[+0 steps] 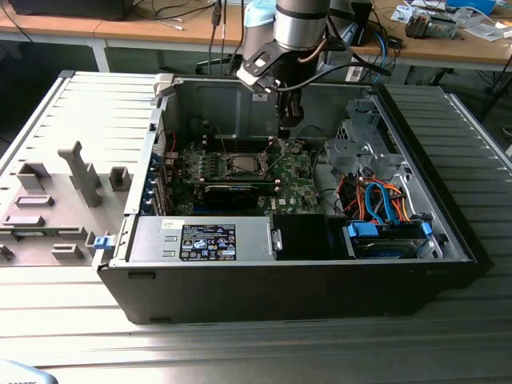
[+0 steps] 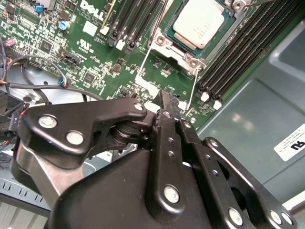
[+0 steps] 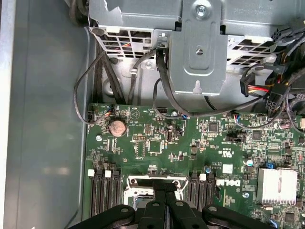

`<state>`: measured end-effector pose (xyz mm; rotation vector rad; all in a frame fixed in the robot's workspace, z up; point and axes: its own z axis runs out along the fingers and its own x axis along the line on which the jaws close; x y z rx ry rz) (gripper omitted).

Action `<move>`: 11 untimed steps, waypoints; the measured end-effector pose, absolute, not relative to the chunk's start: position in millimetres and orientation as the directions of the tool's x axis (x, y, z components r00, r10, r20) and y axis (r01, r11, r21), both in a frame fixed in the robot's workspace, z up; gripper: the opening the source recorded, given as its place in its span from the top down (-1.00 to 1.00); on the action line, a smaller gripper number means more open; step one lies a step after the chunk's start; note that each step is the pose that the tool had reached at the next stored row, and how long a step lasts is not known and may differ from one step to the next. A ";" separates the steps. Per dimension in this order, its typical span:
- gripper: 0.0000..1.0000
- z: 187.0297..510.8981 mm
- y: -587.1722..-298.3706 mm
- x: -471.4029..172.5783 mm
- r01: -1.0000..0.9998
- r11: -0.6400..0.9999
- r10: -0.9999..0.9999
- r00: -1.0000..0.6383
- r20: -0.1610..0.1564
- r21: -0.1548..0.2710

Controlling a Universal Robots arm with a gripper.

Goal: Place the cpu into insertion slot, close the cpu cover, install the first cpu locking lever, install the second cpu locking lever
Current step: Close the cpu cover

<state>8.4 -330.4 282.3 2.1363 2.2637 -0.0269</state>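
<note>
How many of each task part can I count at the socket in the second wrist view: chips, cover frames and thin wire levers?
cpu: 1
cpu cover: 1
locking levers: 2
Total: 4

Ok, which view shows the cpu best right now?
The second wrist view: the cpu sits close and clear, its silver top plain. The exterior view shows it as a small distant square. In the first wrist view the gripper stands in front of it.
</note>
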 end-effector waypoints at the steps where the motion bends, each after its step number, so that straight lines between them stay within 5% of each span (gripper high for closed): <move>1: 0.79 282.0 -330.4 10.3 0.998 0.058 0.998 -0.058 -0.033 0.007; 11: 0.79 279.1 -329.5 23.7 0.998 0.058 0.998 -0.058 -0.033 0.007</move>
